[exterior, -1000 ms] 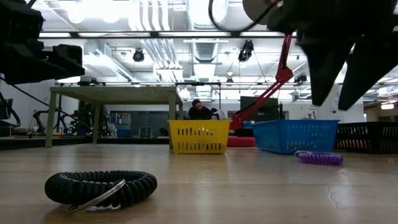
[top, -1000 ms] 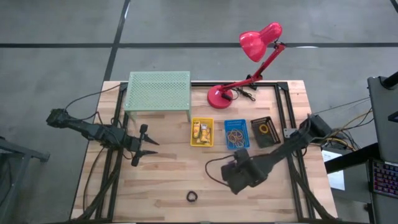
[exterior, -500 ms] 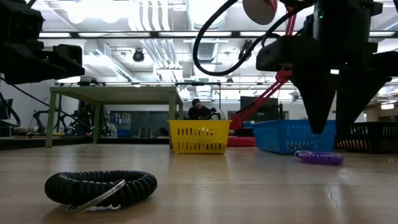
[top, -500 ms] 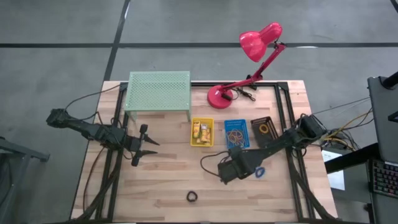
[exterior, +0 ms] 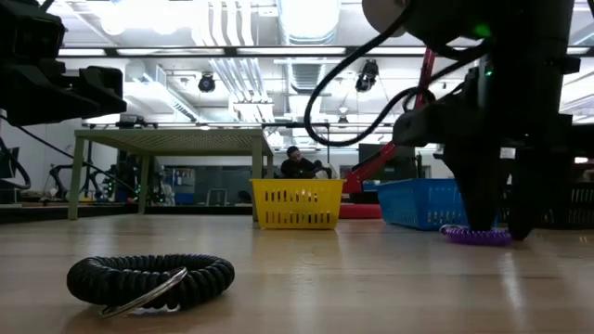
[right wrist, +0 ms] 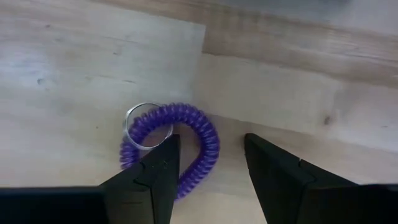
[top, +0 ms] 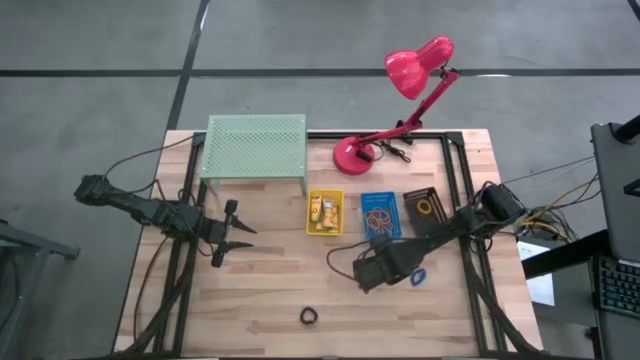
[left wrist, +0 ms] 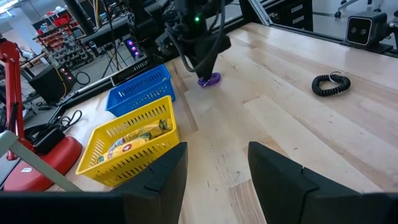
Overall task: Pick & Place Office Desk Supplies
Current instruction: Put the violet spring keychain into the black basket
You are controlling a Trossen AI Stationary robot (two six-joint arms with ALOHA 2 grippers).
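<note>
A purple coil ring (right wrist: 205,149) with a metal key ring lies flat on the wooden table (top: 270,290), in front of the blue basket (top: 380,214). My right gripper (right wrist: 209,140) points down over it, open. One finger stands over the ring's hole and the other outside its rim. In the low view the fingertips (exterior: 484,218) reach down to about the level of the purple coil ring (exterior: 476,235). A black coil ring (top: 309,316) lies near the table's front edge. My left gripper (top: 245,236) waits open at the table's left, holding nothing.
A yellow basket (top: 324,212) with packets, the blue basket holding rubber bands and a black basket (top: 424,211) stand in a row at mid-table. A pale green mesh shelf (top: 255,147) and a pink-red desk lamp (top: 355,152) stand at the far edge. Bare wood lies between the two coil rings.
My right gripper has come down toward the table and shifted slightly toward the far edge. It now stands low over the purple coil ring, with its fingers as wide apart as before. The coil rings have not moved.
</note>
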